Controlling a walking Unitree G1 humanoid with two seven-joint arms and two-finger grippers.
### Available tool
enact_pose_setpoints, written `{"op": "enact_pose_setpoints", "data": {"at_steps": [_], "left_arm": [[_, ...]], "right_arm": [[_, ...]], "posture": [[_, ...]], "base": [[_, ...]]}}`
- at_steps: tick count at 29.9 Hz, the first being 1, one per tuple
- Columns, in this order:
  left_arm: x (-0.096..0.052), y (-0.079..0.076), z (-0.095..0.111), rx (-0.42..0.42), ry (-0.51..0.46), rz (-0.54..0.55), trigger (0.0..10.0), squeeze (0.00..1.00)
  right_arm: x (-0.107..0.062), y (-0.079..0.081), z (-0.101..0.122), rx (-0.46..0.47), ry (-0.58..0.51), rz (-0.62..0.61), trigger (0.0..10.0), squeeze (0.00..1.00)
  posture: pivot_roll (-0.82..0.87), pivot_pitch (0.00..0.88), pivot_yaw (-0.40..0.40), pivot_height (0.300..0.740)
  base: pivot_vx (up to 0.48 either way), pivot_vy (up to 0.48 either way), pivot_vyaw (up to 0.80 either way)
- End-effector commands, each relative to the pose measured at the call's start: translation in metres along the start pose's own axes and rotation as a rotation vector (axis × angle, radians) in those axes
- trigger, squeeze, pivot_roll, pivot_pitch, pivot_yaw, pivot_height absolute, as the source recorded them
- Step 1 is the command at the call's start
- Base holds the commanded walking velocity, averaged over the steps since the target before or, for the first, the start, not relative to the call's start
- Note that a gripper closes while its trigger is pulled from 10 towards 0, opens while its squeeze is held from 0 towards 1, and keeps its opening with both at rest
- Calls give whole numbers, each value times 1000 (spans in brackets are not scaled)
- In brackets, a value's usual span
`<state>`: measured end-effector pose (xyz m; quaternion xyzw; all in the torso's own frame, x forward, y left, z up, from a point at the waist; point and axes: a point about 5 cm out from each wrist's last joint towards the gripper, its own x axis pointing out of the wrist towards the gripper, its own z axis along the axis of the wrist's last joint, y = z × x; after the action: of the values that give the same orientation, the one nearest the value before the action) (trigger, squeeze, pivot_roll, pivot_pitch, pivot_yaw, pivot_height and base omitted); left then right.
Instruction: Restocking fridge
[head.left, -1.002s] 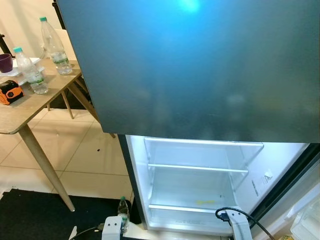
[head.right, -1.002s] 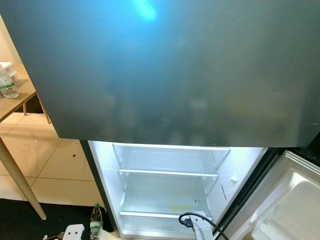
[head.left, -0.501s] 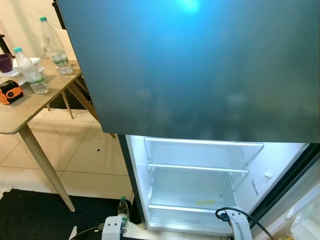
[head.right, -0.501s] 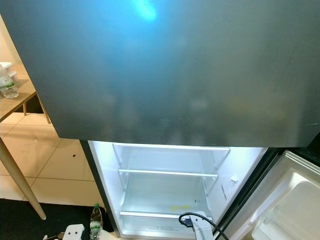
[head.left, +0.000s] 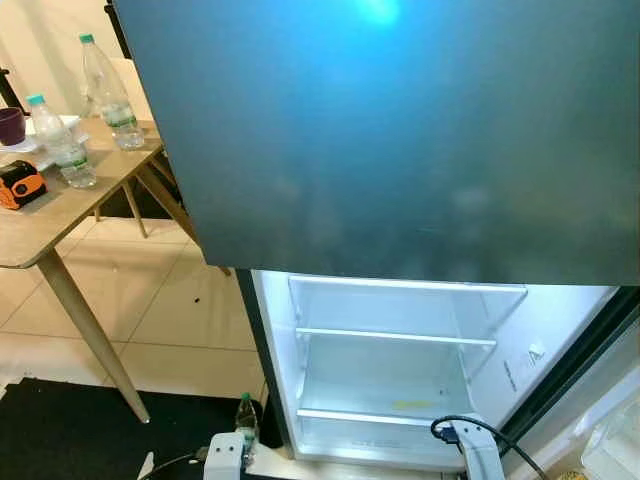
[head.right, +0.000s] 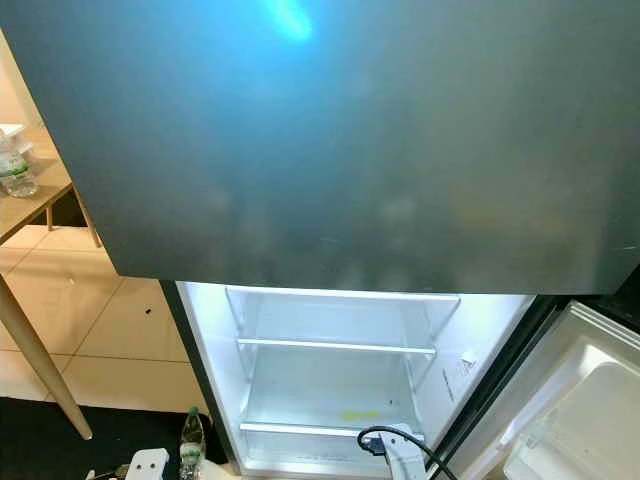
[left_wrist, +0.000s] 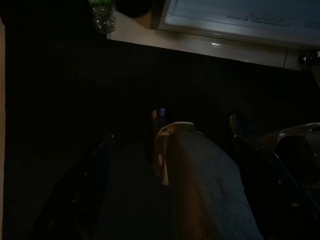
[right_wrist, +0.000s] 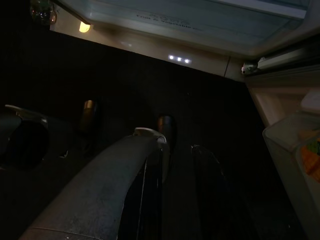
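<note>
Our left gripper (left_wrist: 132, 200) hangs low over a dark mat (left_wrist: 60, 100), and in the murky left wrist view we cannot tell whether its fingers are open or closed. The right gripper (right_wrist: 175, 200) hangs likewise at our other side, its state equally unclear. Neither seems to hold anything, though the wrist views are too dark to be sure.

The nearest thing to restock is a small water bottle (head.left: 245, 415) standing upright on the floor, just beside the near left corner of the fridge (head.left: 390, 370). It lies ahead of the left gripper, so the left arm is the nearer one; its long axis is vertical, green cap up.

The fridge's lower compartment stands open and lit, its glass shelves (head.left: 395, 337) bare, its door (head.right: 560, 420) swung out to the right. A dark upper door (head.left: 400, 130) looms over it.

Further left, a wooden table (head.left: 60, 215) on a tiled floor (head.left: 150, 320) carries two more water bottles (head.left: 60, 145), upright, well apart from either gripper.
</note>
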<state>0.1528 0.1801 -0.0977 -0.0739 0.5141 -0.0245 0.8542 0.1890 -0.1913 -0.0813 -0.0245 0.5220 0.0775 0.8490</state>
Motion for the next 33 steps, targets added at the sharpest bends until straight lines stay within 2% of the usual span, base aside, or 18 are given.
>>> {"op": "enact_pose_setpoints", "data": {"at_steps": [1,33], "left_arm": [[0,-3,-4,0,16,-4,10000,0],[0,-3,-3,0,15,-3,10000,0]], "right_arm": [[0,1,-4,-2,15,1,10000,0],[0,1,-4,0,15,4,10000,0]], "posture": [[-12,0,0,740],[-10,0,-1,740]], "base": [[0,0,0],[0,0,0]]}}
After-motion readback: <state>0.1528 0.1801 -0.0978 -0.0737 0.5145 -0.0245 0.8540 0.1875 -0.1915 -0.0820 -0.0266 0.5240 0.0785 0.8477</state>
